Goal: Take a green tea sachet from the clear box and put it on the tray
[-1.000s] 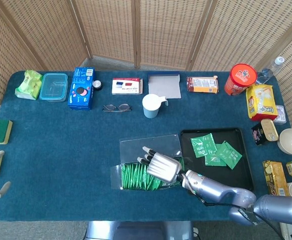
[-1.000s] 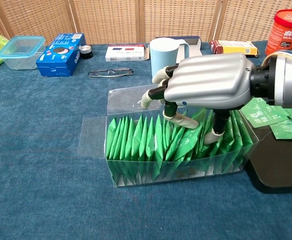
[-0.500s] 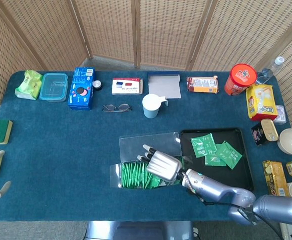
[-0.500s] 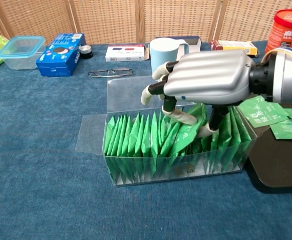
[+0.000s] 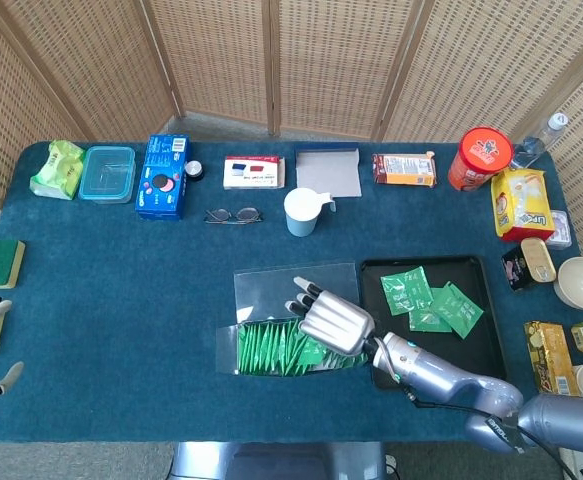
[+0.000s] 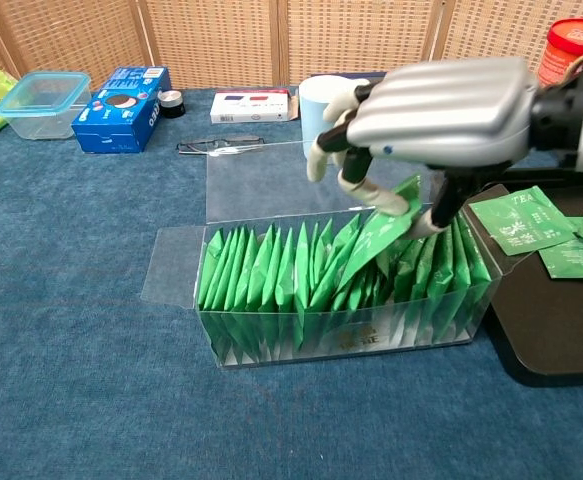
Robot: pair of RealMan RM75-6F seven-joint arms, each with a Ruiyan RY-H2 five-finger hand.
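Pinching green tea sachet, right hand above clear box.

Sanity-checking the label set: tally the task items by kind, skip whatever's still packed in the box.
Clear box: 1
Tray: 1
Sachets lying on the tray: 3 visible
Sachet pinched by the right hand: 1
Total: 6

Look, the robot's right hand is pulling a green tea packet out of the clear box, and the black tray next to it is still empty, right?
Not quite. The right hand does pinch a green sachet and lifts it from the clear box, but the black tray is not empty: the head view shows several green sachets already lying on it.
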